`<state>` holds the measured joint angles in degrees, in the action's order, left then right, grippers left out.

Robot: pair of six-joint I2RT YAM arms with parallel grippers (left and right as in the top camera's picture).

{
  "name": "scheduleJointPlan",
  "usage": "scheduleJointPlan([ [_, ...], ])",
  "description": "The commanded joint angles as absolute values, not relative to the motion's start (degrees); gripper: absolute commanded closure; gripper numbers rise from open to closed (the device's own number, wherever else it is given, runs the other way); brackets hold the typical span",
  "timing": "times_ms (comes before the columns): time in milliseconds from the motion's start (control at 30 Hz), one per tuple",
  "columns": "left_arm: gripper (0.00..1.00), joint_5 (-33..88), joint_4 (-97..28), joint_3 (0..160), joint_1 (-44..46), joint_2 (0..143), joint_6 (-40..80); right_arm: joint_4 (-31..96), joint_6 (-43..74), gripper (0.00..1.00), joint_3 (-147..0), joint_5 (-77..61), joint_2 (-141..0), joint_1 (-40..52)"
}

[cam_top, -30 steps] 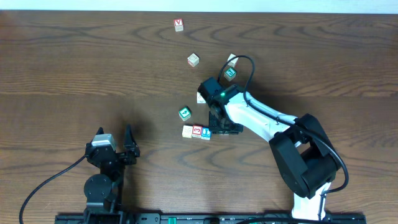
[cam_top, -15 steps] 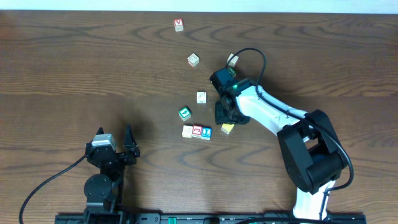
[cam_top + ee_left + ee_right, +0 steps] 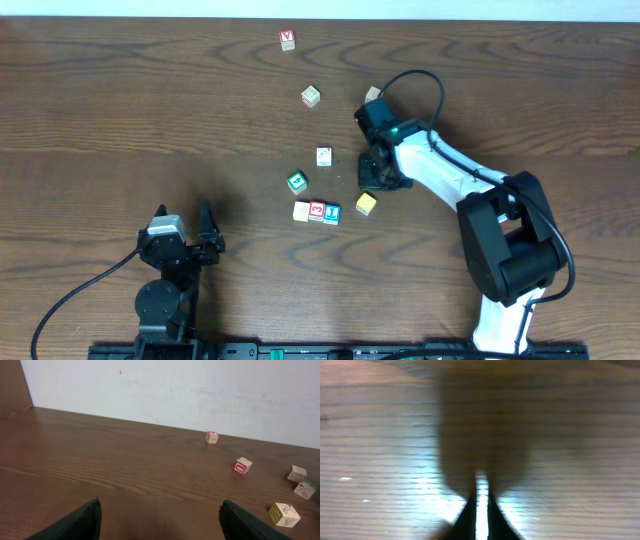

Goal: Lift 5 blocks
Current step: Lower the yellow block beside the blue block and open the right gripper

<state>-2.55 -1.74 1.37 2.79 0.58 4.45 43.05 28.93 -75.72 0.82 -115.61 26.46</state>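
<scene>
Four blocks lie in a loose line on the table: cream [image 3: 302,211], red [image 3: 317,211], blue [image 3: 331,213] and yellow [image 3: 366,203]. A green block [image 3: 297,182] sits just above the row. My right gripper [image 3: 372,178] hangs a little beyond the yellow block, apart from it. In the right wrist view this gripper [image 3: 481,501] is shut, with only blurred bare table under it. My left gripper [image 3: 185,222] rests wide open at the near left, far from the blocks. In the left wrist view nothing lies between its fingers [image 3: 160,506].
More cubes lie further back: a cream one [image 3: 324,156], another [image 3: 311,96], one half hidden by the right arm's cable [image 3: 373,95], and the cube with a red V [image 3: 288,39] near the far edge. A white wall [image 3: 200,390] rises behind the table.
The right gripper has let go of the yellow block beside the blue one, drawn off to the right, and closed its jaws. The left arm has not moved.
</scene>
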Motion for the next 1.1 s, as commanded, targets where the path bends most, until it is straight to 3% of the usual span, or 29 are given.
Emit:
scheduleJointPlan([
  [0, 0.24, -3.9, -3.88, 0.25, 2.92, 0.23, 4.12, 45.54, 28.62, 0.99, -74.7, 1.02, -117.86, 24.95],
  [233, 0.24, -3.9, -3.88, 0.25, 2.92, 0.23, 4.12, 50.0, 27.22, 0.99, -74.67, 0.93, -117.86, 26.68],
  [500, 0.24, -3.9, -3.88, 0.25, 2.92, 0.23, 4.12, 46.81, 17.21, 0.99, -74.67, 1.02, -117.86, 30.06],
  [733, 0.24, -3.9, -3.88, 0.25, 2.92, 0.23, 4.12, 45.54, 16.8, 0.99, -74.67, 0.86, -117.86, 30.48],
  [1067, 0.24, -3.9, -3.88, 0.25, 2.92, 0.23, 4.12, 45.76, 11.77, 0.99, -74.67, -6.35, -117.86, 31.68],
])
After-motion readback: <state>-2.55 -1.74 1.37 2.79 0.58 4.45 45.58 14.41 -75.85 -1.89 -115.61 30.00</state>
